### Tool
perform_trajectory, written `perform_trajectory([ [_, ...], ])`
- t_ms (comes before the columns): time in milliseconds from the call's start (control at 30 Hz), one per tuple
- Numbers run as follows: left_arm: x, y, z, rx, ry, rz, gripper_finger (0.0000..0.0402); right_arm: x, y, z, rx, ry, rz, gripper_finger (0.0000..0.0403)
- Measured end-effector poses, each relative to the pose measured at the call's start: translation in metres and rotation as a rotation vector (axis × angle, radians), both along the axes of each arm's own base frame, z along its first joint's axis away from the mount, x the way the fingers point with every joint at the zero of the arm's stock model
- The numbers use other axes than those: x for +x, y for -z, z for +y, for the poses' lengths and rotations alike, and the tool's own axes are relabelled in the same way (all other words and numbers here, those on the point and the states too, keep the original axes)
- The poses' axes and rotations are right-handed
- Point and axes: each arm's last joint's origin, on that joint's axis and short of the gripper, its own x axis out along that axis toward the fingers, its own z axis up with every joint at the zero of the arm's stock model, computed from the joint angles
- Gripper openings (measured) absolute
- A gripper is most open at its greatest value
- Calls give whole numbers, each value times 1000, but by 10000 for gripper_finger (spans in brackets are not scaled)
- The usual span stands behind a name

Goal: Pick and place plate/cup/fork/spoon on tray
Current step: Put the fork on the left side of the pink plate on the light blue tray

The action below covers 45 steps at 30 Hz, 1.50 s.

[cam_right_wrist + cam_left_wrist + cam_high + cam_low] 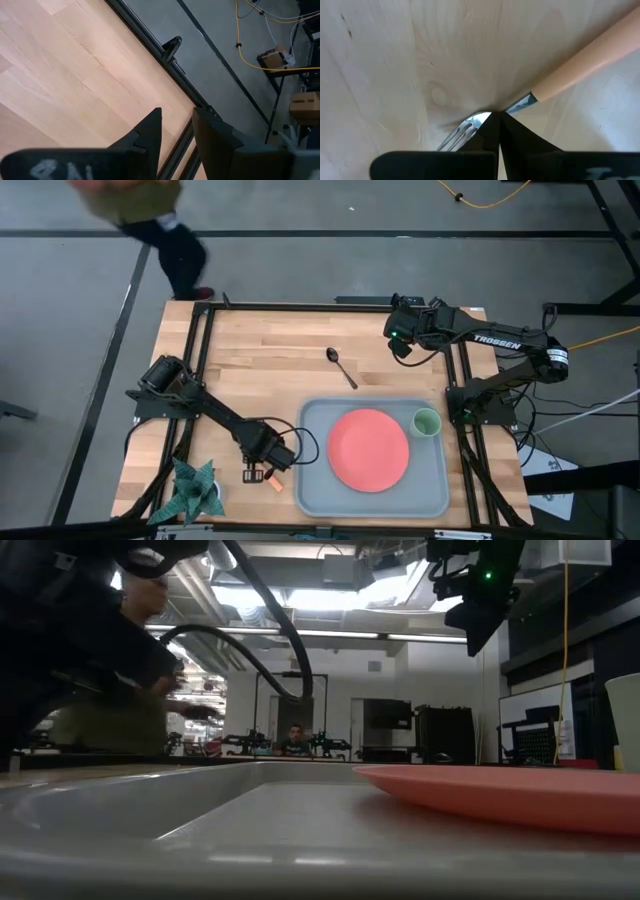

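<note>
fork [555, 82] neck pinched in left end effector [495, 131]

Grey floor [300, 270] — ceiling strip lights [330, 635] — yellow cable [260, 47].

One word can be read — "TROSSEN", in white capitals along the dark forearm of the right arm [497, 340], seen from above at about two o'clock from the table's middle. In the right wrist view, pale marks sit on the gripper body at the frame's lower edge — too cut off to read. No other text, number or sign is legible.
</note>
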Motion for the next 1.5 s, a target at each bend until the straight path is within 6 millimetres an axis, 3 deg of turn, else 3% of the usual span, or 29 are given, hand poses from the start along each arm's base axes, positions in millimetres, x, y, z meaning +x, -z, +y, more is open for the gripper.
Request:
perform_trajectory([
  [667,-5,10,7,-6,-31,13,0,0,0,0,0,0,1,115],
  [1267,19,12,61,99,83,-61,0,-1,0,0,3,-1,9,115],
  [1500,11,22,90,60,94,-17,0,-2,0,1,6,-1,19,115],
])
